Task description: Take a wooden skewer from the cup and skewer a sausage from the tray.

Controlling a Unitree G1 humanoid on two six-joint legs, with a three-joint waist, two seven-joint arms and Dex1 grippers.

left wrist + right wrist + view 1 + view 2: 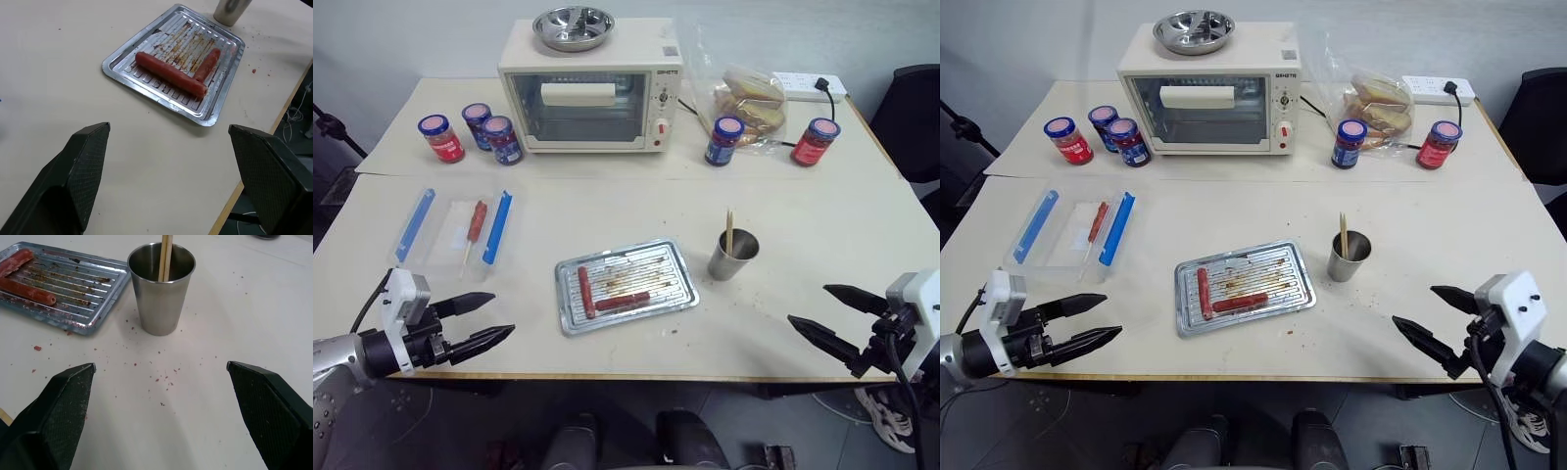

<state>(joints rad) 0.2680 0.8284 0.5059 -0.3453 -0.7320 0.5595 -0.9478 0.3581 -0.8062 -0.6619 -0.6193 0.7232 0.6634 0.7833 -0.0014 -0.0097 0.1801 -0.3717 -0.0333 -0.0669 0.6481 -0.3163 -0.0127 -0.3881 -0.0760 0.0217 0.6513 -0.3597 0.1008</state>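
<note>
while both arms hang at the near edge of the table [636, 201], nothing of the job has started yet. the wooden skewer [729, 232] stands upright in the cup [734, 256], its tip poking above the rim, and the cup sits just beside the tray [674, 291] on the robot's right. on that tray lie 2 sausages: the dark reddish-brown sausage [623, 302] lies along the near part of the ridged bottom, and a brighter orange-red one [584, 292] lies crosswise at its left end, the 2 looking close to touching.

the right gripper [833, 313] has its 2 black fingers spread wide and empty, aimed toward the cup from well apart. the left gripper [480, 322] is likewise released, grasping nothing, low at the front left with the tray ahead of it.

off to the left, a clear plastic box [450, 234] with blue clips holds an already-skewered sausage, but that isn't part of this round.

so the score: 0 steps done. left to do, by my reading: reach the cup, pinch the stick, lift it clear, then drive its point into the dark sausage.
</note>
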